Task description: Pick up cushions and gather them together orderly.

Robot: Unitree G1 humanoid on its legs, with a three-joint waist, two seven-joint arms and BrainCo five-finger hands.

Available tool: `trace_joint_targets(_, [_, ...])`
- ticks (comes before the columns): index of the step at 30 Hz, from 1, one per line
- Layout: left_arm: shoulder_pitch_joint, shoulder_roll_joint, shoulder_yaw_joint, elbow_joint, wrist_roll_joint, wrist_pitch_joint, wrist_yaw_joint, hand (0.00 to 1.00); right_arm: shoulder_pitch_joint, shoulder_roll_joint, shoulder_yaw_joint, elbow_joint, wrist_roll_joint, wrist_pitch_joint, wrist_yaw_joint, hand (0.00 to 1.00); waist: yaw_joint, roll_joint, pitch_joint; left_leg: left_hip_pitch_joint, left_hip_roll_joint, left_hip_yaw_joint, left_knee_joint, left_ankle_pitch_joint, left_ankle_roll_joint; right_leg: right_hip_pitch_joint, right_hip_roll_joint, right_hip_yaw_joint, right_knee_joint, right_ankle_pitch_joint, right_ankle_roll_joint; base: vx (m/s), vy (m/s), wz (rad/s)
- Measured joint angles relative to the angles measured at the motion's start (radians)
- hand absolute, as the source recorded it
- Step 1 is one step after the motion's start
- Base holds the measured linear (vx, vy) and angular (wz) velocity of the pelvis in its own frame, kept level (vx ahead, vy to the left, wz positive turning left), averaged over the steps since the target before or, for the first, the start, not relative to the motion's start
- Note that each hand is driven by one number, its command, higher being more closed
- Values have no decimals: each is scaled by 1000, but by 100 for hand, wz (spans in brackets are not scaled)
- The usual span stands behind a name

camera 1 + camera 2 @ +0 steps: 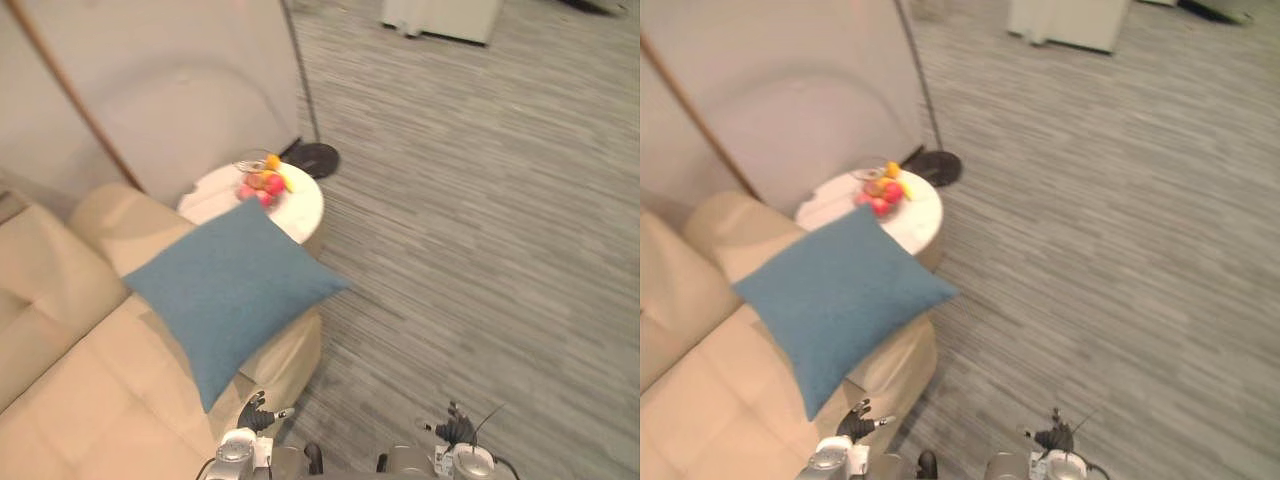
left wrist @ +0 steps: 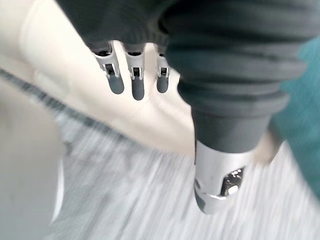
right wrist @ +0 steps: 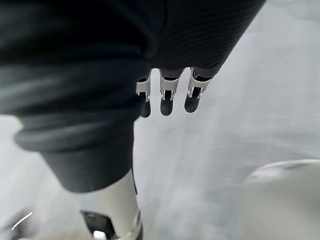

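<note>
The blue cushion (image 1: 228,290) is lying diamond-wise on the beige sofa (image 1: 80,390), resting over its rounded armrest, at about 9 o'clock from the centre of the head views. At 12 o'clock from the cushion, near its top corner, a round white table (image 1: 305,212) is carrying a fruit bowl (image 1: 262,178). The left hand (image 2: 136,80) is hanging beside the armrest, fingers straight, holding nothing. The right hand (image 3: 173,95) is hanging over the grey floor (image 1: 480,220), fingers likewise extended and empty.
</note>
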Motion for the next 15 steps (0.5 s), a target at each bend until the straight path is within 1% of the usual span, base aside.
trace_joint_targets(1, [-1, -10, 11, -9, -4, 0, 1, 0, 1, 7, -24, 0, 24, 4, -1, 0, -1, 2, 0, 1, 4, -42, 1, -4, -6, -23, 25, 49, -72, 1, -4, 281, -167, 139])
trace_joint_targets(2, [-4, -29, 34, -15, -4, -1, 1, 0, 2, 10, -37, 1, 36, -4, -1, 0, -3, 2, 0, -2, 5, -94, 6, -13, -20, -38, 55, 109, -136, 5, -9, 306, -253, 148])
trace_joint_targets(3, [-9, -48, 48, -15, -4, -1, 1, 0, 3, 12, -43, 2, 51, -3, 3, 0, -2, -1, -1, -4, 6, -153, 15, -26, -35, -50, 89, 209, -203, 21, -16, 293, -334, 159])
trace_joint_targets(4, [-7, -60, 49, -15, -3, -1, 1, 0, 5, 14, -43, 9, 72, -4, 2, 0, -2, -10, -6, -12, 5, -203, 36, -47, -52, -48, 113, 297, -253, 43, -5, 235, -320, 156])
trace_joint_targets(5, [-3, -64, 50, -15, -3, -2, 0, 0, 13, 21, -42, 9, 99, 3, 20, 0, -1, -28, -10, -30, -5, -234, 68, -72, -73, -37, 115, 348, -300, 71, -6, 209, -384, 154])
trace_joint_targets(6, [-2, -63, 69, -16, -2, -2, -2, 0, 23, 42, -48, 8, 138, 8, 33, 0, 2, -46, -6, -39, -15, -268, 116, -112, -93, -25, 102, 344, -298, 108, -9, 192, -389, 140])
trace_joint_targets(7, [1, -80, 79, -15, 0, -2, -2, 0, 30, 41, -54, 7, 161, 1, 26, 0, 5, -37, -10, -47, 10, -270, 145, -125, -107, -14, 105, 282, -282, 90, -33, 228, -430, 137])
trace_joint_targets(8, [8, -89, 78, -17, 4, -3, -5, 0, 37, 42, -54, 4, 170, -6, 21, 0, 6, -21, -31, -60, 35, -256, 156, -126, -110, -10, 109, 236, -286, 79, -50, 213, -309, 118])
trace_joint_targets(9, [16, -98, 78, -16, 5, -3, -5, 0, 38, 44, -53, -1, 170, -9, 17, 0, 6, -7, -38, -69, 60, -240, 161, -123, -117, 3, 110, 189, -295, 72, -62, 190, -265, 128])
trace_joint_targets(10, [19, -101, 74, -20, 5, -4, -7, 0, 34, 43, -45, -2, 173, -6, 18, 0, 5, 1, -39, -82, 89, -210, 163, -116, -134, 19, 112, 140, -305, 68, -70, 147, -249, 138])
trace_joint_targets(11, [23, -101, 78, -24, 5, -3, -5, 0, 24, 38, -42, -8, 181, -1, 21, 0, 6, 9, -42, -99, 116, -175, 169, -109, -149, 36, 111, 83, -320, 68, -71, 114, -238, 133])
trace_joint_targets(12, [29, -100, 79, -34, 5, -3, -4, 0, 24, 38, -39, -34, 183, 13, 17, 0, 13, 10, -43, -116, 133, -136, 169, -103, -157, 50, 104, 43, -335, 65, -77, 72, -213, 133])
trace_joint_targets(13, [35, -101, 77, -50, 5, -5, -5, 0, 25, 36, -17, -112, 186, 24, 10, 0, 12, 5, -40, -128, 150, -62, 175, -91, -156, 59, 91, -3, -339, 57, -91, 43, -150, 110])
trace_joint_targets(14, [34, -101, 72, -52, 5, -5, -6, 0, 30, 28, -1, -153, 188, 12, 9, 0, 4, 5, -35, -131, 166, -10, 176, -86, -162, 66, 86, -24, -338, 57, -92, 32, -164, 112])
trace_joint_targets(15, [29, -100, 67, -53, 13, -5, -6, 0, 20, 19, -4, -171, 177, -42, -2, 0, 10, 6, -33, -126, 193, 85, 166, -86, -162, 79, 81, -53, -338, 57, -92, 12, -85, 91])
